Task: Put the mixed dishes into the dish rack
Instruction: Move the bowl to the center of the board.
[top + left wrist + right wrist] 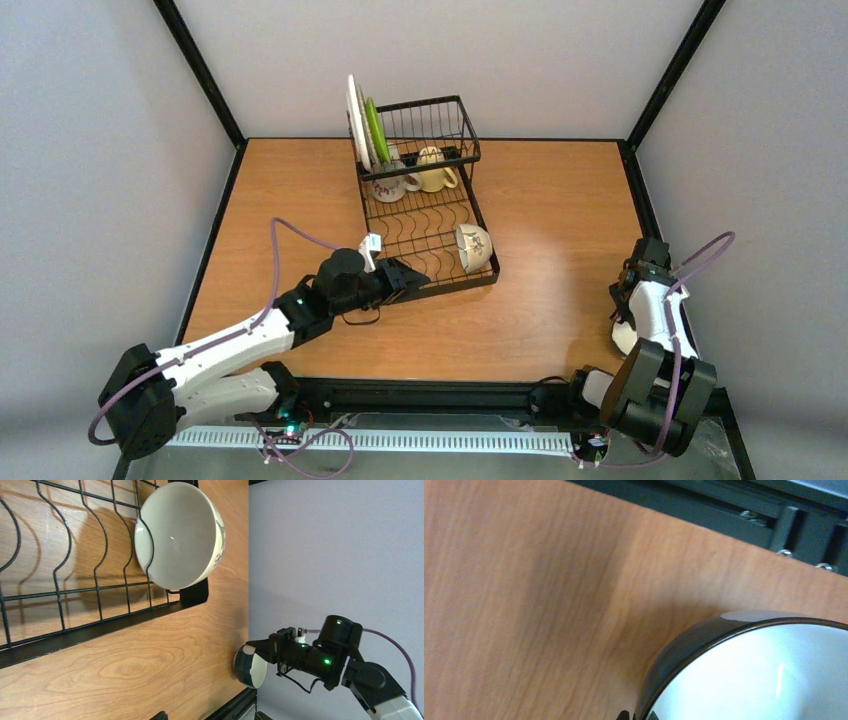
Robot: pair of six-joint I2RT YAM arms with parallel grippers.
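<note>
Dark bowl (764,675) is pinched by its rim in the right jaws, I think, for hauling to the rack (455,284); left jaws wide, empty.

1. We see the black wire dish rack (440,283).
2. A white plate (353,120) and a green plate (376,130) stand up in its tall end.
3. A flowery mug (392,185) and a yellowish mug (437,170) sit side by side.
4. A white bowl (473,247) lies tipped on the flat part.
5. A dark bowl (251,667), white inside, is far from the rack.

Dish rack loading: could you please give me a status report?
Left gripper open beside dish rack. Right gripper shut on dark bowl, far right. Nothing between bowl and rack.
</note>
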